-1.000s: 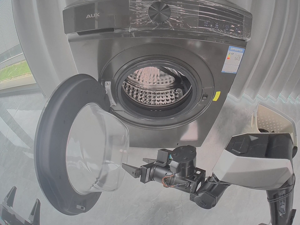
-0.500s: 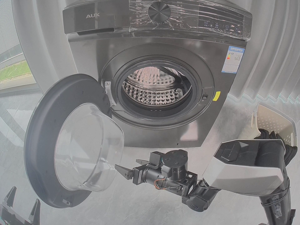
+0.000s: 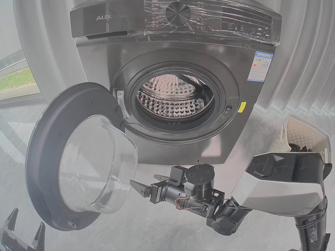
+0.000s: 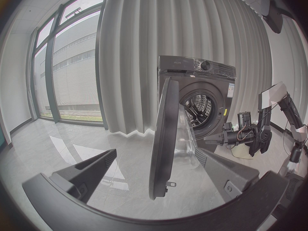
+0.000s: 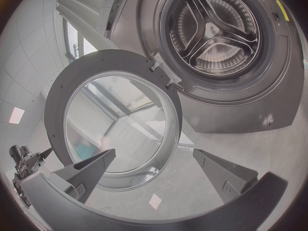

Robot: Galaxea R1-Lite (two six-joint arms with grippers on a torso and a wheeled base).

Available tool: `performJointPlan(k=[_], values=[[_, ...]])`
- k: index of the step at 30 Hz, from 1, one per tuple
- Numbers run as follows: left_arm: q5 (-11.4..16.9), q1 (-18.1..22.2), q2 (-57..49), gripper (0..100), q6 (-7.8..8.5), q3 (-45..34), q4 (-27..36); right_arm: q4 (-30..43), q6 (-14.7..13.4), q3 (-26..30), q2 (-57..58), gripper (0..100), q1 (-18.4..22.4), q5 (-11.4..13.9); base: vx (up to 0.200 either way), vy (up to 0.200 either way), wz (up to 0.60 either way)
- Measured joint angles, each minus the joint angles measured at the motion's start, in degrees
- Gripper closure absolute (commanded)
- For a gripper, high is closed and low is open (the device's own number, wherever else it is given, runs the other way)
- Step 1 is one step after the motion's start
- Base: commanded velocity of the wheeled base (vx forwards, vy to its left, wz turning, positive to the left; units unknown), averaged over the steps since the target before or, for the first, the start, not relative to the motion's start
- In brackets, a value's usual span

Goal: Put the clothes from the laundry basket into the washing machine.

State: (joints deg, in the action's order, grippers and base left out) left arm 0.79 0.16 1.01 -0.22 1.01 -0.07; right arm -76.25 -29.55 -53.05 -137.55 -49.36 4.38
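Note:
The grey washing machine (image 3: 167,53) stands in front of me with its round door (image 3: 52,150) swung wide to the left. Its steel drum (image 3: 171,98) shows only bare metal. At the right stands the pale laundry basket (image 3: 307,131), with dark clothes (image 3: 297,147) peeking out behind my right arm. My right gripper (image 3: 143,179) hangs low before the machine, open and holding nothing, its tips close to the door's glass bowl (image 3: 97,164). In the right wrist view the same gripper (image 5: 153,158) faces the door glass (image 5: 118,129). My left gripper (image 3: 28,217) sits open at the lower left.
Pleated curtains (image 3: 303,53) hang behind the machine and a window (image 3: 14,74) lies to the left. The tiled floor (image 3: 157,230) below the door is bare. In the left wrist view the door (image 4: 163,135) is seen edge-on, with the right gripper (image 4: 211,140) beyond it.
The door has swung wider open to the left. My right gripper moved left with it, then drew back slightly to the right and up. The left gripper has not moved.

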Motion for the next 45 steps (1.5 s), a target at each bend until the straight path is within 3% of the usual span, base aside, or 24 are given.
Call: performJointPlan(k=[9, 16, 24, 34, 41, 45], values=[[0.0, 0.0, 0.0, 0, -0.05, 0.0, 0.0, -0.2, 2.8, 5.9, 8.3, 0, 1.2, -1.1, 0.000, 0.000, 0.00], [0.0, 0.0, 0.0, 0, -0.10, 0.0, 0.0, -0.2, 7.8, 16.3, 22.2, 0, 2.1, -2.3, 0.000, 0.000, 0.00], [0.0, 0.0, 0.0, 0, -0.10, 0.0, 0.0, -2.5, 10.0, 27.2, 33.1, 0, 4.8, -2.9, 0.000, -0.150, 0.00], [0.0, 0.0, 0.0, 0, -0.10, 0.0, 0.0, -3.0, 10.9, 28.4, 36.2, 0, 5.4, -3.0, 0.000, 0.000, 0.00], [0.0, 0.0, 0.0, 0, -0.10, 0.0, 0.0, -3.0, 16.1, 29.9, 39.0, 0, 5.4, -3.1, 0.000, 0.000, 0.00], [0.0, 0.0, 0.0, 0, -0.11, 0.0, 0.0, -2.8, 17.7, 31.8, 42.0, 0, 5.5, -3.7, 0.000, 0.000, 0.00]])
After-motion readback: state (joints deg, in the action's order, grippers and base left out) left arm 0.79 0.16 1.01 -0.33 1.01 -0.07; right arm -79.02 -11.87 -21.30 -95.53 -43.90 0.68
